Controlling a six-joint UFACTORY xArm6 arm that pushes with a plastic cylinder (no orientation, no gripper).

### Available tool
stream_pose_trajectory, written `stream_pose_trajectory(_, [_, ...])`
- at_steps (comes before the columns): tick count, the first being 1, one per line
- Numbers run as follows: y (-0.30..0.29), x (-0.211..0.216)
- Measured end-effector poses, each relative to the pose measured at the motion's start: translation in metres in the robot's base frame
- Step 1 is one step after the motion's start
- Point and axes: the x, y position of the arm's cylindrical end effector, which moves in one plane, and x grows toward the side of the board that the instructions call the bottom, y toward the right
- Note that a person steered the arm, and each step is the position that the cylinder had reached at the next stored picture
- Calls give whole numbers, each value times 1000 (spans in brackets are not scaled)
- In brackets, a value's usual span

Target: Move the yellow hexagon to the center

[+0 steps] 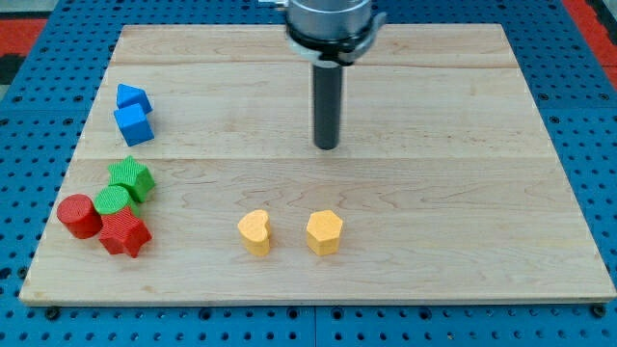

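The yellow hexagon [325,232] lies on the wooden board [434,116] near the view's bottom, slightly right of the middle. A yellow heart [254,232] lies to its left, apart from it. My tip [327,146] is the lower end of the dark rod coming down from the view's top. It stands well above the yellow hexagon in the view, almost straight up from it, and touches no block.
At the view's left lie a blue triangular block [133,97] and a blue cube [134,124], touching. Below them cluster a green star [130,177], a green cylinder [113,202], a red cylinder [78,216] and a red star [124,232].
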Motion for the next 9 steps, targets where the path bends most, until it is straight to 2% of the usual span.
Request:
stream_pose_trajectory(1, [88, 7])
stream_pose_trajectory(2, [156, 41])
stream_pose_trajectory(3, [189, 90])
stream_pose_trajectory(4, [177, 140])
stream_pose_trajectory(5, [124, 171])
stream_pose_trajectory(6, [42, 167])
stream_pose_trajectory(7, [-20, 132])
stream_pose_trajectory(8, [-54, 117])
stream_pose_trajectory(9, [-45, 147])
